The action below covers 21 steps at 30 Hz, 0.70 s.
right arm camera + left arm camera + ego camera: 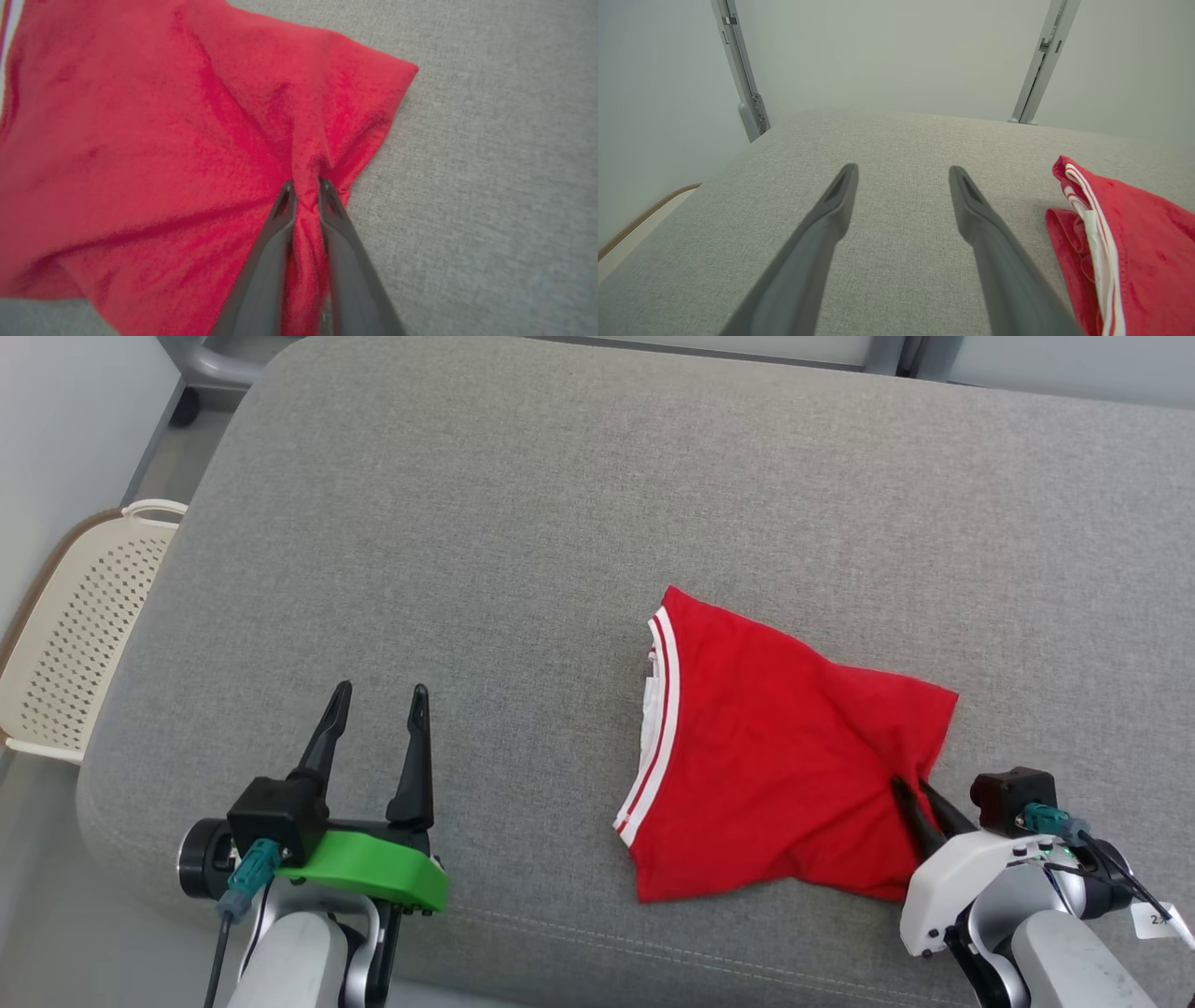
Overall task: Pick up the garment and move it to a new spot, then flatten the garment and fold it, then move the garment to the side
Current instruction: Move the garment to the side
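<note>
The garment [766, 747] is a red piece with a white-striped edge, lying crumpled right of centre on the grey cushion [523, 523]. My right gripper [913, 786] pinches a ridge of red cloth at the garment's right edge; in the right wrist view the fingers [280, 219] squeeze a gathered fold of the garment [163, 140] between them. My left gripper [378, 695] hovers open at the lower left, well apart from the cloth. In the left wrist view its fingers [840, 196] stand wide over bare cushion, with the garment [1134, 233] at the right edge.
A cream perforated basket [84, 635] stands off the cushion's left edge, on the floor. Grey metal posts [742, 74] rise behind the cushion's far edge. The cushion's front seam runs close to both arms.
</note>
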### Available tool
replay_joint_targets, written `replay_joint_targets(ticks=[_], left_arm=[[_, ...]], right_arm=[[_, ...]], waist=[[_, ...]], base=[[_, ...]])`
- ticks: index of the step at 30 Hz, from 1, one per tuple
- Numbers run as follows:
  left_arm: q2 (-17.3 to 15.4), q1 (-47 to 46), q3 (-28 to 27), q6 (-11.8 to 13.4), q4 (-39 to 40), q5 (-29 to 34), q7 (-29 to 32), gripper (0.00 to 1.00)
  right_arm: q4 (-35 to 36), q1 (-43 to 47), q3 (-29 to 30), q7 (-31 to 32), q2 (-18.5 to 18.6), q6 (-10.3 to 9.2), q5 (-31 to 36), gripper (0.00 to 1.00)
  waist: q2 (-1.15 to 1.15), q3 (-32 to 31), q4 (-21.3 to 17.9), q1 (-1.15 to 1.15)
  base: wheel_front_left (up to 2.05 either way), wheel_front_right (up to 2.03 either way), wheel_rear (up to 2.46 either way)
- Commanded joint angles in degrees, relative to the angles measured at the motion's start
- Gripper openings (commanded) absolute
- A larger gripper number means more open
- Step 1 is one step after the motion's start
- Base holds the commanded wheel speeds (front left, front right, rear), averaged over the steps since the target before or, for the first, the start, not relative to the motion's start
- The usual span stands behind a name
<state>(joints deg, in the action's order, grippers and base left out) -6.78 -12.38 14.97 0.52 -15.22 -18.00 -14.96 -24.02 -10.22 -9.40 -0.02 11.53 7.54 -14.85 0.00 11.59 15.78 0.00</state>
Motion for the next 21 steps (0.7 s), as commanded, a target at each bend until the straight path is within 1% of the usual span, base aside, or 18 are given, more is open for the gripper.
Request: replay_joint_targets(ticks=[1,5,8,12,17,21], left_arm=[[0.03,-0.79,-0.28,-0.13,0.16,0.55,-0.19,1.0],[0.07,-0.77,-0.89,-0.29,0.48,0.85,-0.2,1.0],[0.2,-0.67,-1.14,-0.53,1.05,0.99,-0.19,1.0],[-0.11,-1.27,-1.63,-0.86,1.66,1.19,-0.19,1.0],[-0.65,-2.22,-2.12,-1.11,2.33,1.66,-0.16,1.0],[-0.76,-3.77,-1.78,-1.47,2.31,2.0,-0.15,1.0]], right_arm=[[-0.58,-0.01,-0.21,0.47,0.05,-0.11,0.34,0.0],[2.01,-0.66,0.17,-0.74,1.09,-0.12,2.55,0.0],[4.4,-0.3,0.67,-1.22,1.85,-0.11,4.59,0.0],[8.12,1.17,2.18,-1.09,2.57,-0.12,7.01,0.0],[12.66,2.64,5.7,-0.76,2.33,-0.11,7.74,0.0],[14.41,1.61,8.41,-1.39,1.9,-0.11,7.46,0.0]], waist=[[0.0,0.14,-0.36,0.0],[0.0,0.3,-1.94,0.0],[0.0,0.55,-4.03,0.0],[0.0,1.38,-8.17,0.0],[0.0,2.91,-14.33,0.0],[0.0,4.33,-18.11,0.0]], base=[[0.0,0.0,0.0],[0.0,0.0,0.0],[0.0,0.0,0.0],[0.0,0.0,0.0],[0.0,0.0,0.0],[0.0,0.0,0.0]])
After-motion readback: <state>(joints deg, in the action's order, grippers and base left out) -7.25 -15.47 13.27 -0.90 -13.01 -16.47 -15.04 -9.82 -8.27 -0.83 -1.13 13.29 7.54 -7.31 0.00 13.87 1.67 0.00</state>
